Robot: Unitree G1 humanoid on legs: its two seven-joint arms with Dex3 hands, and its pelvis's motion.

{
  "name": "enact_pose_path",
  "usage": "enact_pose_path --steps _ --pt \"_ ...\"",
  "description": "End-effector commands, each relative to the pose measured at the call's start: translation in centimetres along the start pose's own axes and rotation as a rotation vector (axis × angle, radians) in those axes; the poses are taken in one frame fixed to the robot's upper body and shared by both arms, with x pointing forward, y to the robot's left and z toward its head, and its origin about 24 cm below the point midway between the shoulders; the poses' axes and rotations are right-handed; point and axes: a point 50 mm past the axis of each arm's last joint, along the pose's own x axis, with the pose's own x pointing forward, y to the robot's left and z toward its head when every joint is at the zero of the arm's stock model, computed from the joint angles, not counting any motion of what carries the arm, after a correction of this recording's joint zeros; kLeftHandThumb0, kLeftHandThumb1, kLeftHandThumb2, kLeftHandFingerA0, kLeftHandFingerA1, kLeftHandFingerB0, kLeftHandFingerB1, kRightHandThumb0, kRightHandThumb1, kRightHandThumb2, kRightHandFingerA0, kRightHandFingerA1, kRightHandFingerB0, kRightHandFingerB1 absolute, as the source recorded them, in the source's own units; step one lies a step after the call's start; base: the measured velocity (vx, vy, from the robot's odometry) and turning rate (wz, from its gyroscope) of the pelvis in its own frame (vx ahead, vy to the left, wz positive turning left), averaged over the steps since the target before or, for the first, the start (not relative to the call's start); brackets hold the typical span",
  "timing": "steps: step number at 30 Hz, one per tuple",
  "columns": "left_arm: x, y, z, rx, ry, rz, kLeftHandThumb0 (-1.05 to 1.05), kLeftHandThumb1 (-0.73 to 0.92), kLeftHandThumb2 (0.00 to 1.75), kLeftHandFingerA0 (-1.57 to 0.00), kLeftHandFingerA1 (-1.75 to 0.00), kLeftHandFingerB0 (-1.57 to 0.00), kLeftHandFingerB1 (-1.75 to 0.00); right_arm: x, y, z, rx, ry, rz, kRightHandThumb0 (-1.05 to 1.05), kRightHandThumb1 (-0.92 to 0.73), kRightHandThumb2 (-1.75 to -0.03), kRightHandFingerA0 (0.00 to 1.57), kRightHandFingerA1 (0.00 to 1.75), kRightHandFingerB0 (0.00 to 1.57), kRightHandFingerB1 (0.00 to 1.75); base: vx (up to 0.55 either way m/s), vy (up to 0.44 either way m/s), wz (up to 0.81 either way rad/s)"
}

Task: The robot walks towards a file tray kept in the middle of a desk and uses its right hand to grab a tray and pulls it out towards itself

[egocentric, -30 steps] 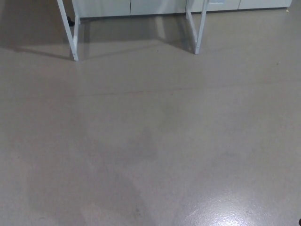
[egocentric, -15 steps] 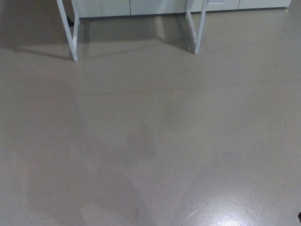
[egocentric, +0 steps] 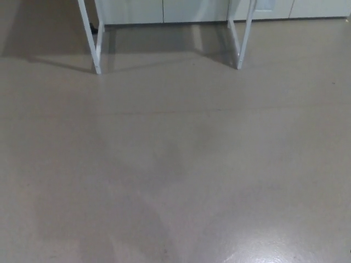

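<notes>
Only the lower part of the desk shows at the top of the head view: a white left leg point(egocentric: 91, 38) and a white right leg point(egocentric: 242, 35) standing on the grey floor point(egocentric: 175, 164). The desk top and the file tray are out of the picture. Neither of my hands shows in the frame.
White cabinet fronts point(egocentric: 164, 10) run along the wall behind the desk legs. A faint seam crosses the floor at mid height. Light glares off the floor at the bottom right point(egocentric: 274, 255).
The whole picture has shifted right and down a little, so the camera has moved. The small dark speck at the bottom right edge is gone from view.
</notes>
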Motion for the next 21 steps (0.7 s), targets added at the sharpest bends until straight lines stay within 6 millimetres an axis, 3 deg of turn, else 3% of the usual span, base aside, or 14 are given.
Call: enact_pose_path --steps 1,9,21 --pt "-0.3 0.2 0.3 0.019 -0.036 0.006 -0.18 0.65 0.57 -0.44 -0.4 -0.42 -0.36 -0.3 -0.5 0.0 0.002 -0.024 -0.013 -0.11 -0.47 -0.55 0.69 0.69 0.49 0.54 0.3 0.594 0.32" --pt "-0.5 0.2 -0.4 0.053 -0.015 0.017 -0.17 0.61 0.58 -0.4 -0.38 -0.37 -0.34 -0.9 -0.5 -0.6 -0.002 -0.003 -0.004 -0.09 -0.48 -0.55 0.68 0.66 0.47 0.54 0.23 0.232 -0.03" --pt "-0.8 0.2 -0.6 0.04 -0.01 0.013 -0.17 0.62 0.58 -0.38 -0.37 -0.37 -0.34 -1.1 -0.4 -0.7 0.002 0.015 -0.013 -0.05 -0.48 -0.52 0.71 0.66 0.5 0.52 0.27 -0.144 0.18"
